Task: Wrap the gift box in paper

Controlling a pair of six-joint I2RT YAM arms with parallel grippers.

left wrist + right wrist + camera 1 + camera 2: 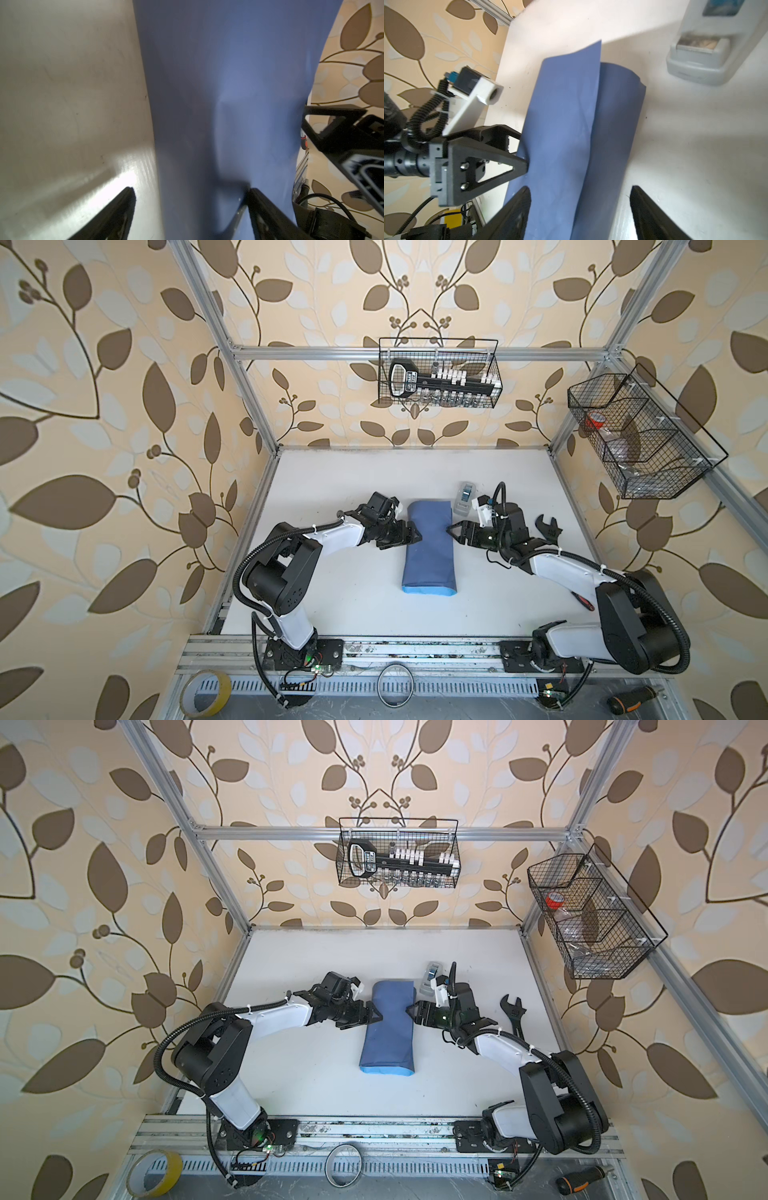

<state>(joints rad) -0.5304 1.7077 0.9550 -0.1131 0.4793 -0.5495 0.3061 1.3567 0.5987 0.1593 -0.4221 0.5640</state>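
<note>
Left gripper [417, 536], jaws apart, touches one side of the folded paper [430, 560]; right gripper [451, 532], jaws apart too, sits just opposite.

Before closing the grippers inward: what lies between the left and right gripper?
The paper, folded into a long slate-blue bundle, fills the stretch between the left gripper and the right gripper, as both top views show. The gift box is not visible.

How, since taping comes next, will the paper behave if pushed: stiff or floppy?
Probably floppy: the paper curves in a thin loose flap. It likely springs back, since its free edge stands lifted off the layer beneath.
</note>
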